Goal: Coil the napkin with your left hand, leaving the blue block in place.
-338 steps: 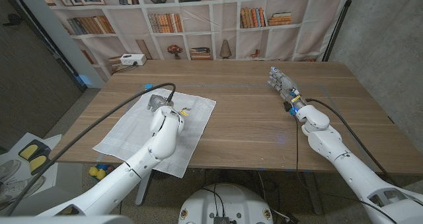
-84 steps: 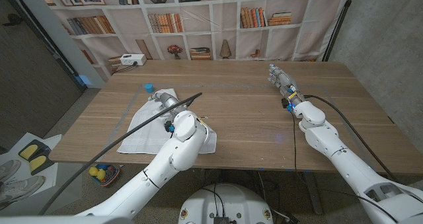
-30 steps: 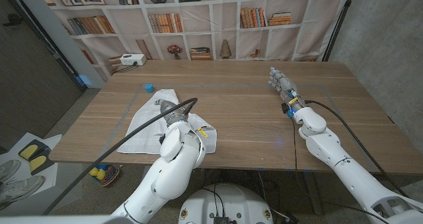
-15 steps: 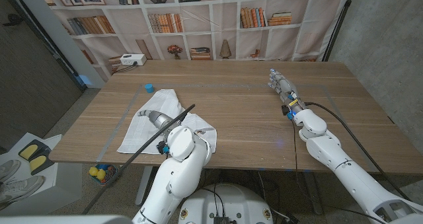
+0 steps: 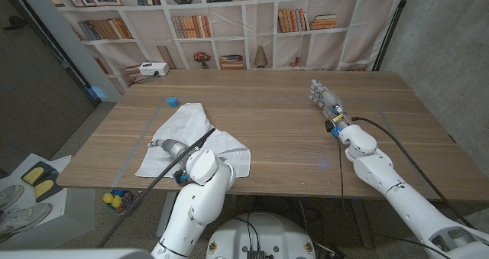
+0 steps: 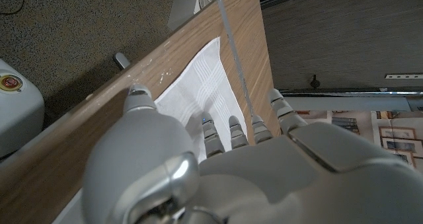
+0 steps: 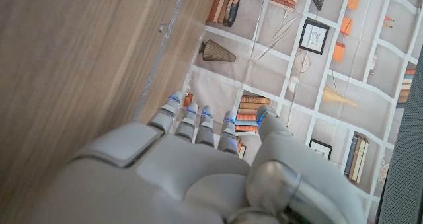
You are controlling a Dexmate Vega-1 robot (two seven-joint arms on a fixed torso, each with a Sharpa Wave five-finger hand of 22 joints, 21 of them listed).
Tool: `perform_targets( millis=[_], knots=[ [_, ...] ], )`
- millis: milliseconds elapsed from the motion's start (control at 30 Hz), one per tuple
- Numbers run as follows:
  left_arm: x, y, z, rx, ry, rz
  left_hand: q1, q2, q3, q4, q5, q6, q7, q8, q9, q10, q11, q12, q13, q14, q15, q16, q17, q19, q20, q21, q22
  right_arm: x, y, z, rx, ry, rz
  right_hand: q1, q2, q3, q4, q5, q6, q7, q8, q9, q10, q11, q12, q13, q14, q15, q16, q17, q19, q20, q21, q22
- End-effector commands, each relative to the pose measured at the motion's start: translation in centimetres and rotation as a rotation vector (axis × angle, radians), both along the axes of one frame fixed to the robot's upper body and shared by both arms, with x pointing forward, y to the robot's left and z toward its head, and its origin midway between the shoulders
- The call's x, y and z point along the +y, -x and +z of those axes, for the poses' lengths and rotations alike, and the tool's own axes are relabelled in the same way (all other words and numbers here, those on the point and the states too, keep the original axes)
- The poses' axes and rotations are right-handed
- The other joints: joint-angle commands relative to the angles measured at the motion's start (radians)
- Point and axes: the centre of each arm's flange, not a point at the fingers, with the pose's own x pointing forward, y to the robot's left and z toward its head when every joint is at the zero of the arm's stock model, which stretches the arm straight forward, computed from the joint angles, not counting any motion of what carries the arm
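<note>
The white napkin (image 5: 202, 129) lies rumpled and partly folded over itself on the left half of the wooden table (image 5: 283, 129). Just beyond its far corner, a small blue block (image 5: 173, 101) stands on bare wood. My left hand (image 5: 166, 147) is over the napkin's near left part. In the left wrist view its fingers (image 6: 236, 130) reach out spread over the napkin (image 6: 198, 92) and hold nothing. My right hand (image 5: 323, 95) stays far off at the right side, fingers straight and empty, as the right wrist view (image 7: 198, 158) also shows.
A white box (image 5: 153, 69) sits at the table's far left corner. The near table edge (image 6: 86, 138) runs close beside my left hand. My left arm's black cable (image 5: 205, 132) crosses the napkin. Bare wood spreads between the napkin and my right arm.
My left hand has slid back toward the near left edge across the napkin. The napkin, once flat, is now bunched and folded, with the blue block uncovered. The right arm has hardly moved.
</note>
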Motion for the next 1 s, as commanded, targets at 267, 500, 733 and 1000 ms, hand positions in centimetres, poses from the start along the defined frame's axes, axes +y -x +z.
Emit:
perform_targets(
  millis=[267, 500, 733, 1000],
  knots=[
    [3.9, -3.3, -1.9, 0.031, -0.066, 0.03, 0.06, 0.067, 0.032, -0.024, -0.019, 0.093, -0.003, 0.037, 0.0, 0.094, -0.071, 0.051, 0.001, 0.033, -0.076, 0.012, -0.002, 0.054, -0.072, 0.014, 0.003, 0.4, -1.4, 0.6, 0.015, 0.008, -0.01, -0.004, -0.002, 0.001, 0.005, 0.0, 0.012, -0.001, -0.003, 0.002, -0.002, -0.003, -0.001, 0.004, 0.005, -0.002, 0.006, 0.002, 0.007, -0.004, 0.002, 0.003],
    [4.5, -4.0, -2.8, -0.09, -0.192, -0.099, 0.146, 0.162, 0.114, -0.074, -0.117, 0.379, -0.001, 0.105, -0.03, 0.318, -0.127, 0.108, -0.024, 0.239, -0.216, 0.037, -0.011, 0.176, -0.153, 0.07, 0.006, 0.3, -1.6, 0.8, 0.019, 0.012, -0.019, -0.004, -0.005, 0.0, 0.005, 0.0, 0.014, 0.0, -0.003, 0.002, -0.001, -0.001, 0.0, 0.004, 0.005, -0.002, 0.006, 0.002, 0.007, -0.002, 0.001, 0.003],
    [4.7, -4.5, -2.8, -0.166, -0.223, -0.172, 0.19, 0.207, 0.21, -0.078, -0.15, 0.592, 0.044, 0.161, -0.039, 0.475, -0.147, 0.131, -0.043, 0.38, -0.272, 0.044, -0.004, 0.237, -0.175, 0.119, 0.014, 0.1, -1.6, 0.9, 0.02, 0.014, -0.028, -0.005, -0.009, -0.001, 0.004, -0.001, 0.016, 0.001, -0.002, 0.002, 0.0, -0.002, 0.0, 0.004, 0.005, 0.0, 0.006, 0.001, 0.007, 0.0, 0.001, 0.003],
    [4.1, -4.5, -1.5, -0.236, -0.232, -0.213, 0.185, 0.223, 0.277, -0.046, -0.16, 0.665, 0.066, 0.191, -0.034, 0.485, -0.142, 0.118, -0.04, 0.41, -0.269, 0.037, 0.007, 0.221, -0.16, 0.134, 0.019, 0.2, -1.8, 1.1, 0.02, 0.009, -0.035, -0.004, -0.009, 0.0, 0.003, -0.001, 0.017, 0.001, -0.002, 0.002, 0.001, -0.001, 0.0, 0.004, 0.006, -0.001, 0.005, 0.001, 0.006, -0.001, 0.001, 0.003]
  ],
)
